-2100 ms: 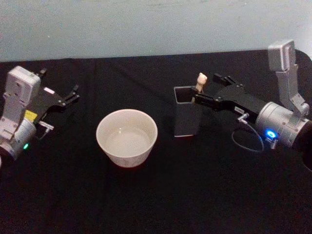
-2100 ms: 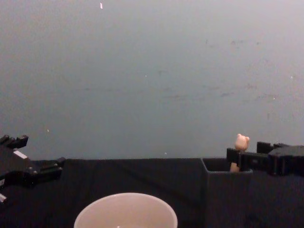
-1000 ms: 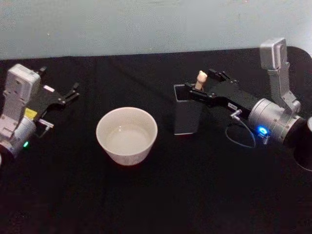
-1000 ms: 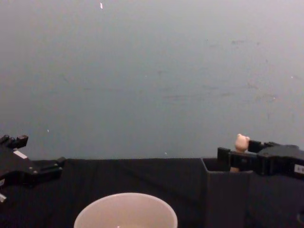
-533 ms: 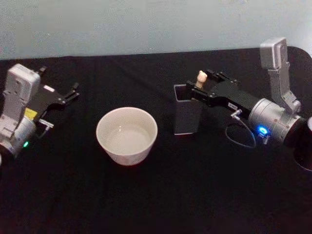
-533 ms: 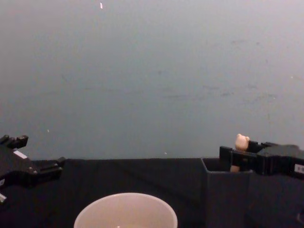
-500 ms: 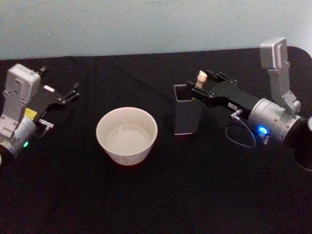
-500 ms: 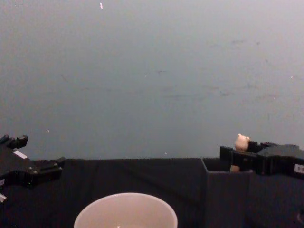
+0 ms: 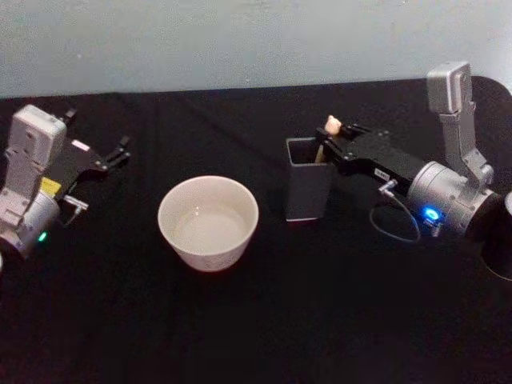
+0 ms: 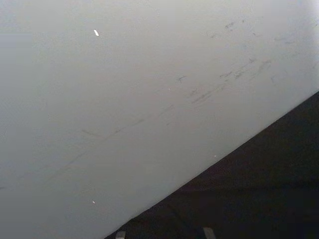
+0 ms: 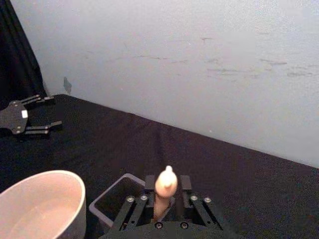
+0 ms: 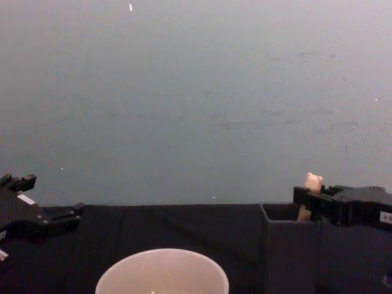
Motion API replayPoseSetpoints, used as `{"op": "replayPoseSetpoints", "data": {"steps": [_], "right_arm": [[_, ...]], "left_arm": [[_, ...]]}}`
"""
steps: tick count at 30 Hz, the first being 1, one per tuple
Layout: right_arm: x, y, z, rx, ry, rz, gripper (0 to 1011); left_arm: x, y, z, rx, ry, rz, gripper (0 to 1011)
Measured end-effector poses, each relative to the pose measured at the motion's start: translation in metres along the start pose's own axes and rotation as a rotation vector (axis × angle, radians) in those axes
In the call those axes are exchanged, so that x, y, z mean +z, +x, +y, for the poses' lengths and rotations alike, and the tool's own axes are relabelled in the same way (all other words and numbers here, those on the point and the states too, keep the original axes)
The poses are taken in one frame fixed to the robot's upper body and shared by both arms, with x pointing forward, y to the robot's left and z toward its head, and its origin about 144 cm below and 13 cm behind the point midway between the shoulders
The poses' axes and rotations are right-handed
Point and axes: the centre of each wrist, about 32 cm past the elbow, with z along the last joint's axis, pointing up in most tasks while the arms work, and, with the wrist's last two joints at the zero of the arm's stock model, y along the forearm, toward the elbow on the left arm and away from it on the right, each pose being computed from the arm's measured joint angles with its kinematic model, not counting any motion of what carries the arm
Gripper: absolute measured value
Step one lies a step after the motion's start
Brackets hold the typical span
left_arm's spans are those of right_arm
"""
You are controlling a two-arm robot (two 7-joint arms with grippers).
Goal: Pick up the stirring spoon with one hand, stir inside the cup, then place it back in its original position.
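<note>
The right pincer (image 9: 326, 144) reaches in from the right side of the desk (image 9: 320, 312) and is positioned over the open top of the holder (image 9: 306, 192), where the stirring spoon (image 9: 332, 126) stands with its shaft and bowl hidden inside. In the right wrist view the two fingers (image 11: 151, 185) flank the tan handle just below the knobby figure and appear pressed against it, so the pincer is judged to be pinching the spoon. The grip sits high on the handle because that is the part clear of the holder walls, which leaves room to lift straight up. The handle leans slightly toward the arm. The cup (image 9: 210, 258) stands to the left of the holder, near it but apart, with its rim unobstructed for the stirring step. The left pincer (image 9: 114, 154) is parked at the far left with its fingers spread, well apart from the cup, which leaves the transfer path free.
</note>
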Motion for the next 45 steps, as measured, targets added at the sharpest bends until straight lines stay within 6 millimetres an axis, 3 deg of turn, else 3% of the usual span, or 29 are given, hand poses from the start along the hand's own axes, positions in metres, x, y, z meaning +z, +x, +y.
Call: {"op": "replayPoseSetpoints", "data": {"steps": [6, 28, 45], "right_arm": [[0.0, 0.0, 0.0, 0.0, 0.0, 0.0, 202], [0.0, 0.0, 0.0, 0.001, 0.002, -0.001, 202], [0.011, -0.006, -0.001, 0.04, 0.091, -0.12, 201]], "left_arm": [[0.0, 0.0, 0.0, 0.0, 0.0, 0.0, 1001], [0.0, 0.0, 0.0, 0.0, 0.0, 0.0, 1001], [0.0, 0.0, 0.0, 0.0, 0.0, 0.0, 1001]]}}
